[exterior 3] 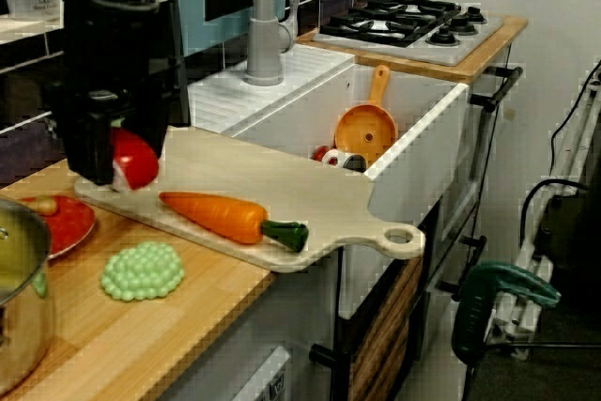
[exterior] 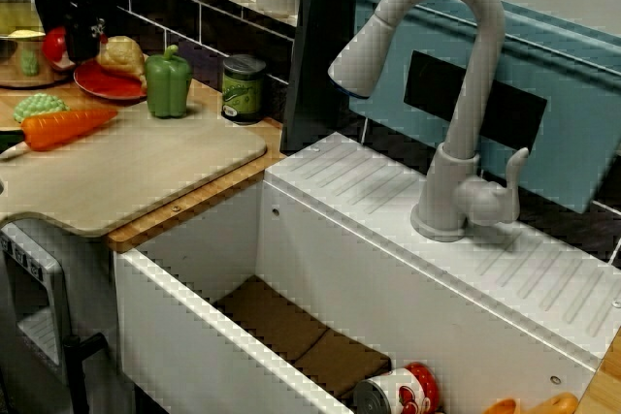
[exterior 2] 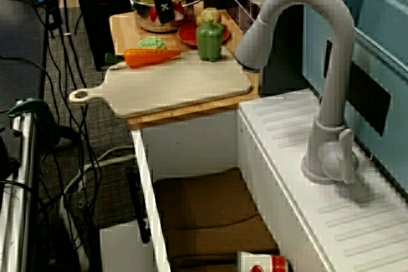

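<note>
at the desk (exterior 3: 188,321) corner, beside the pot (exterior 3: 17,307), the gripper (exterior 3: 122,174) is clamped on a red item (exterior 3: 138,159) over the cutting board (exterior 3: 282,185) edge. the green can (exterior: 243,87) label is illegible.

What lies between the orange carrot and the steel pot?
A bumpy light-green toy lies there on the wooden counter, touching neither carrot nor pot; the view from the side shows it.

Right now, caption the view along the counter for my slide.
Black tool on a round red toy by a pale wooden cutting board carrying an orange plastic carrot.
</note>
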Available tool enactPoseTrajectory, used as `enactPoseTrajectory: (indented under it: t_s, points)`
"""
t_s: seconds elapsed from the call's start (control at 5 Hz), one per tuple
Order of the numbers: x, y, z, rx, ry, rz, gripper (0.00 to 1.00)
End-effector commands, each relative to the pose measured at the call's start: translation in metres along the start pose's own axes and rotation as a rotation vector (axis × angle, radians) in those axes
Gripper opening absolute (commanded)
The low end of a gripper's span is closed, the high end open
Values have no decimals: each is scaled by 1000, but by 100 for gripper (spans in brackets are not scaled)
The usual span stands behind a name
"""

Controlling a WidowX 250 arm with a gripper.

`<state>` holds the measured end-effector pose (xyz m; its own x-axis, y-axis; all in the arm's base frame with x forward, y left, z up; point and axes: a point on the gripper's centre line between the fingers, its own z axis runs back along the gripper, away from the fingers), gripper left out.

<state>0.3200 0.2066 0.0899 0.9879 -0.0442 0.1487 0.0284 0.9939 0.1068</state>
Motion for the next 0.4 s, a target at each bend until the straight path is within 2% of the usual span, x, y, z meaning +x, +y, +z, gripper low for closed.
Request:
enactPoseTrajectory:
  t_s: [0.0, 0.2]
  points:
    - [24, 6, -6, 41, -39, 53, 0]
    - [41, 7, -8, 44, -23, 52, 0]
